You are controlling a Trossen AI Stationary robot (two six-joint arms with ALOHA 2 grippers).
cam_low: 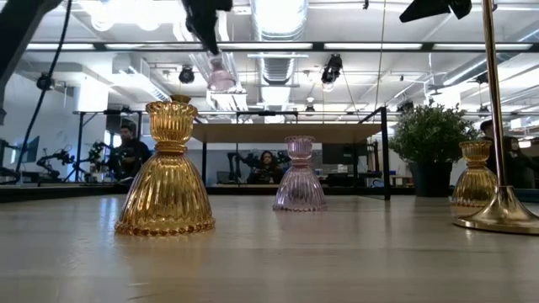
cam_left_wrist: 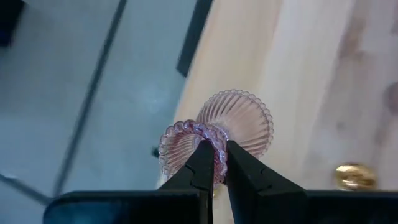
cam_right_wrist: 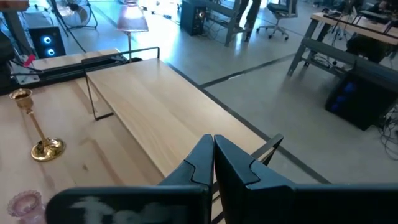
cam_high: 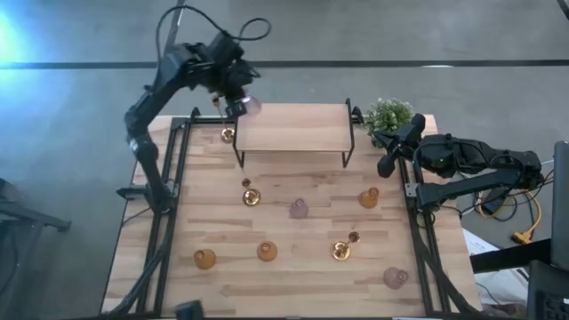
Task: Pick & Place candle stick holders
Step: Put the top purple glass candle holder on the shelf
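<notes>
**Left wrist view: pink glass pinched by the rim**

Left gripper (cam_left_wrist: 214, 163) was clamped narrow on the beaded rim of a pink holder (cam_left_wrist: 217, 134), carried aloft at the raised shelf's (cam_high: 293, 129) ten-o'clock corner. Ribbed glass looked stiff, slick and breakable; I judged the rim or waist the safest hold. Right gripper (cam_right_wrist: 213, 163) waited shut at three o'clock by the plant (cam_high: 388, 113). Other holders dotted the plank table (cam_high: 293, 276) towards six o'clock; beyond it lay a lit workshop.
</notes>
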